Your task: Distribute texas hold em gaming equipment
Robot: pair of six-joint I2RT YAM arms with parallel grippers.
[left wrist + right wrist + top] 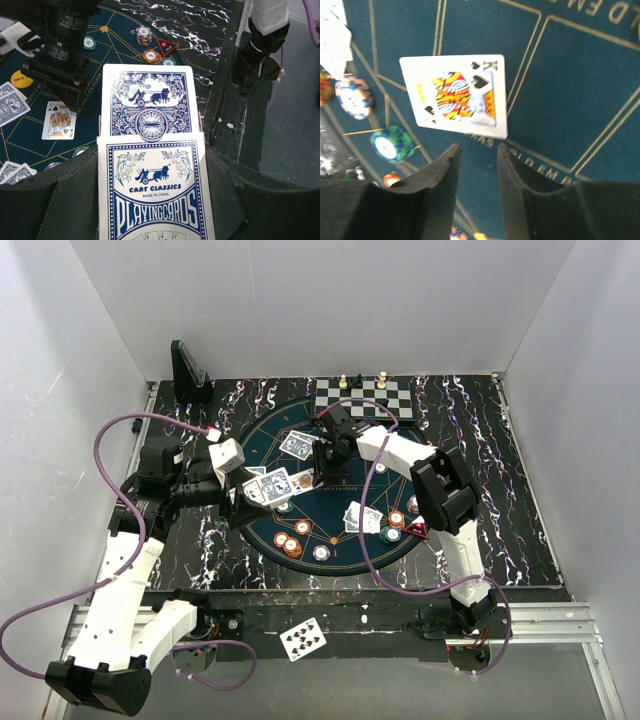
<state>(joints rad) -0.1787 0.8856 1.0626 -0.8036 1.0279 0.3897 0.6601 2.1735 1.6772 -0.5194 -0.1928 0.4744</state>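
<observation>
Meanwhile, a card box [157, 200] with a blue-backed card [147, 100] sticking out of it is clamped in the left gripper [150, 220] above the round mat [330, 540]. A king of spades [456, 95] is seen face up on the mat just beyond the parted fingers of the right gripper [477, 152], nothing held.

I am counting one round dark-blue mat with gold lines [330, 505], one black-and-white chessboard [362, 397] carrying two pale chess pieces [343, 382], one red triangular marker [417, 530] and one yellow disc [20, 79]. I am making out at least seven small round poker chips [303, 527]; some are blurring together. One blue-and-white card box [155, 190] and one face-up king card [454, 95] are showing.
</observation>
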